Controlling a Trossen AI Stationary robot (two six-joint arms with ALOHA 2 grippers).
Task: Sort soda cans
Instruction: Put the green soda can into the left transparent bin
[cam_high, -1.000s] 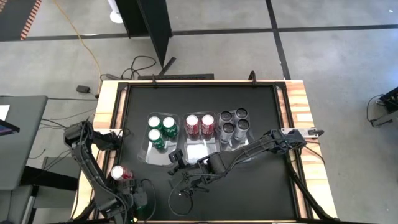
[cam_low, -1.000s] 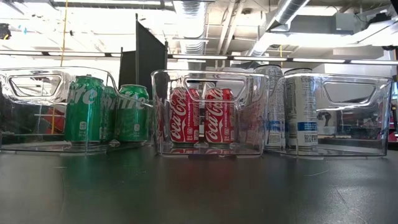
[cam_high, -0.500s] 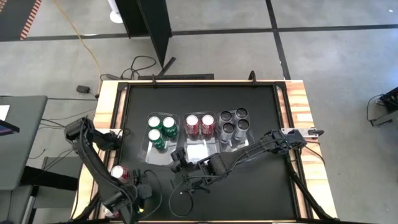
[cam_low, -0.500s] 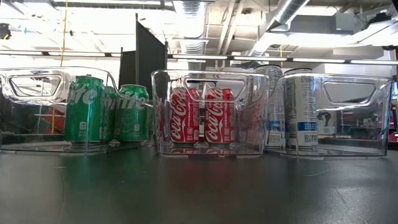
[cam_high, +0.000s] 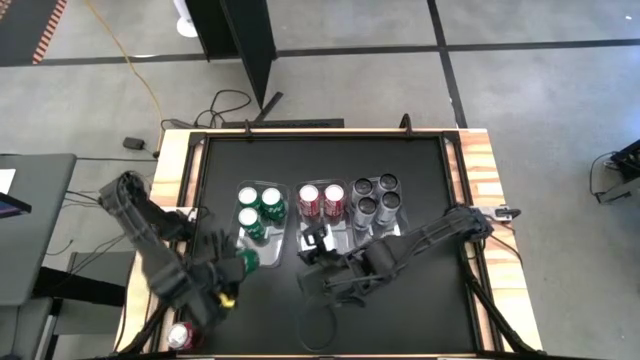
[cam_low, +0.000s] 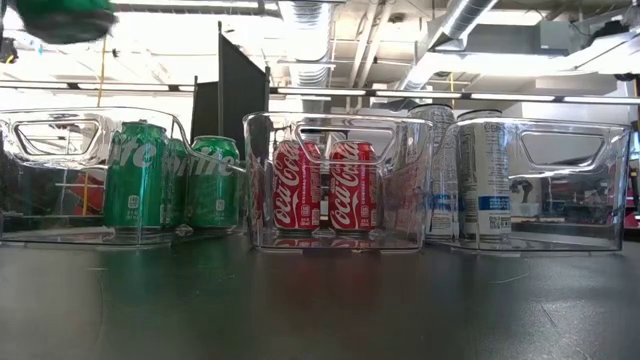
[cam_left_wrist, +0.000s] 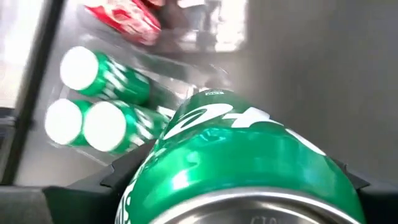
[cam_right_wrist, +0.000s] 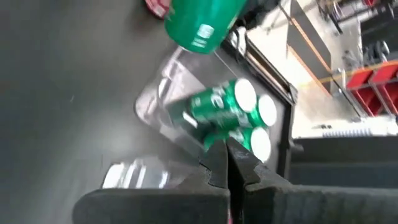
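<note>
Currently the green can (cam_left_wrist: 242, 162) sits between my left jaws, clamped across its body and lifted clear of the surface (cam_high: 420, 180); its long axis looks tilted rather than upright, with the silver end turned toward my own wrist. My left gripper (cam_high: 232, 268) holds it just beside the near edge of the left tray (cam_high: 243, 252), and in the low view only the can's underside shows at the upper corner, well above the trays.

Inside that tray stand three green cans (cam_high: 258, 208), upright and touching. The one free position lies at the tray's near side — directly ahead of the carried can, toward the table's far edge. In my judgement the coming move depends on this: the can must travel forward over the tray wall and be brought upright before lowering, otherwise its rim may catch the wall or strike the neighbouring cans.

The middle tray (cam_high: 320, 245) holds two red cans (cam_high: 321, 200) at its far end. The right tray holds four silver-grey cans (cam_high: 376, 198). One more red can (cam_high: 180, 335) lies on the black mat at the near left corner, closer to my left arm than to my right.

My right gripper (cam_right_wrist: 229, 163) hovers over the middle tray's near end, its jaws closed together and empty.
</note>
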